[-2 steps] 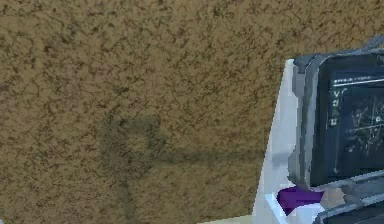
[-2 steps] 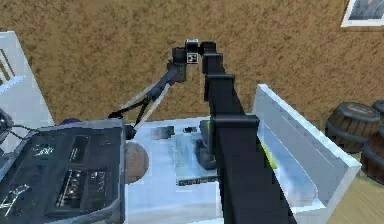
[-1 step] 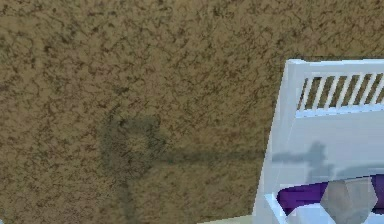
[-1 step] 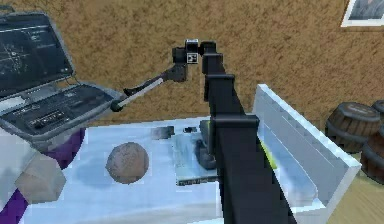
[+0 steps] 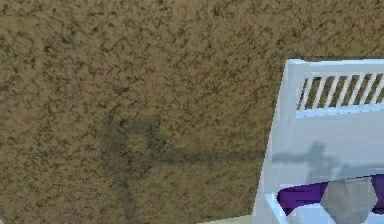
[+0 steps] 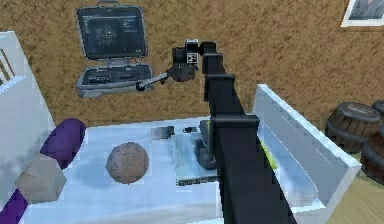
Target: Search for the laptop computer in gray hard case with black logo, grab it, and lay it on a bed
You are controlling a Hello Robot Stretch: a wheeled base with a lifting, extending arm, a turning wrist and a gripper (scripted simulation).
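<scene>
One gray laptop (image 6: 112, 55), lid up, hangs at the gripper's (image 6: 148, 87) far end, so you can count it as held. It is clear in front of the brown wall (image 6: 290, 60), beyond the white bed (image 6: 100, 195) your arm (image 6: 235, 140) reaches across.

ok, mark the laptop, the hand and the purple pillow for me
laptop (image 6: 112, 35), arm side view, on its screen.
hand (image 6: 146, 85), arm side view, between its fingertips.
purple pillow (image 6: 63, 140), arm side view, on its middle.
</scene>
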